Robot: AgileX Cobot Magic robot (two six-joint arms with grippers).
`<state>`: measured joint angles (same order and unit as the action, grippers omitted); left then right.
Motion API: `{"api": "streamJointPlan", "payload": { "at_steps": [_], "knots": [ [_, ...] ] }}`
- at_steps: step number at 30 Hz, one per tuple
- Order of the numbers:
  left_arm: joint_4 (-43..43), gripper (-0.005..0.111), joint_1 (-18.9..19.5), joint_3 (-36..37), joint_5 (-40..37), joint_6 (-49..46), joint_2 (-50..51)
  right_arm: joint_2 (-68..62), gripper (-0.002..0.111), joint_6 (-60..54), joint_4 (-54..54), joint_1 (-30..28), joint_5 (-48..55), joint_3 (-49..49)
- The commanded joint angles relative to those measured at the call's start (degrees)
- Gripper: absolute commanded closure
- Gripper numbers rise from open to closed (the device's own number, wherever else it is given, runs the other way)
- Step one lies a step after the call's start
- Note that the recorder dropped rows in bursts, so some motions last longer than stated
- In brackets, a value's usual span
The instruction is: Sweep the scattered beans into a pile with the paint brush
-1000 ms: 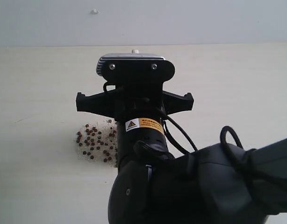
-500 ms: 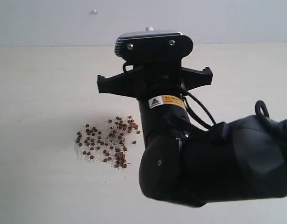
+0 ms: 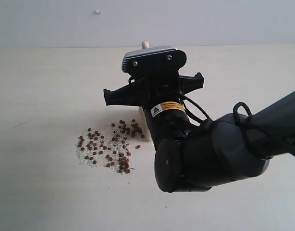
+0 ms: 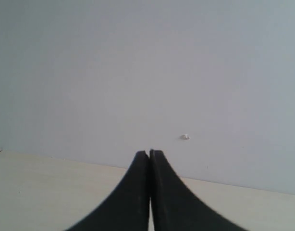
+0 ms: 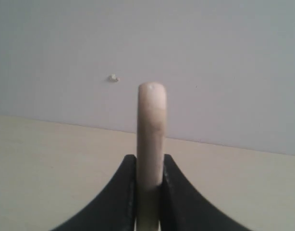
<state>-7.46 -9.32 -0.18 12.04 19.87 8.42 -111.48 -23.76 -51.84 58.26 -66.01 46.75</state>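
Note:
The beans (image 3: 109,147) lie in a loose reddish-brown patch mixed with white grains on the pale table, just left of my right arm (image 3: 186,149). My right gripper (image 5: 150,160) is shut on the paint brush's pale wooden handle (image 5: 151,120), which stands up between the jaws. In the exterior view only the handle's tip (image 3: 145,44) pokes above the wrist camera. The arm only partly hides the brush's pale lower part. My left gripper (image 4: 149,153) is shut and empty, facing the wall, and it does not show in the exterior view.
The pale tabletop (image 3: 42,86) runs back to a grey wall. A small white speck (image 3: 97,11) sits on that wall, and the same speck (image 5: 113,77) shows in the right wrist view. My right arm fills the middle and right foreground.
My right arm has swung to the right and back with the brush, uncovering the right side of the bean patch. The left gripper stays shut.

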Motion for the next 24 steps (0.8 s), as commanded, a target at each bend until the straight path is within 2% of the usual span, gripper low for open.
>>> {"api": "streamJointPlan", "payload": {
  "at_steps": [1, 10, 17, 24],
  "knots": [
    [0.55, 0.107, -0.03, 0.18, 0.23, -0.16, -0.33, -0.2, 0.108, -1.17, -0.79, -0.29, -1.27, -0.14],
    [0.55, 0.107, -0.03, 0.18, 0.23, -0.16, -0.33, -0.33, 0.108, -0.33, 2.93, -0.29, 4.61, 0.56],
    [0.55, 0.107, -0.03, 0.18, 0.23, -0.16, -0.33, -0.33, 0.108, 6.53, 8.22, -0.29, 4.9, 1.19],
    [0.55, 0.107, -0.03, 0.18, 0.23, -0.16, -0.33, -0.33, 0.108, 7.14, 9.19, -0.29, 6.51, 1.19]
  ]
}}
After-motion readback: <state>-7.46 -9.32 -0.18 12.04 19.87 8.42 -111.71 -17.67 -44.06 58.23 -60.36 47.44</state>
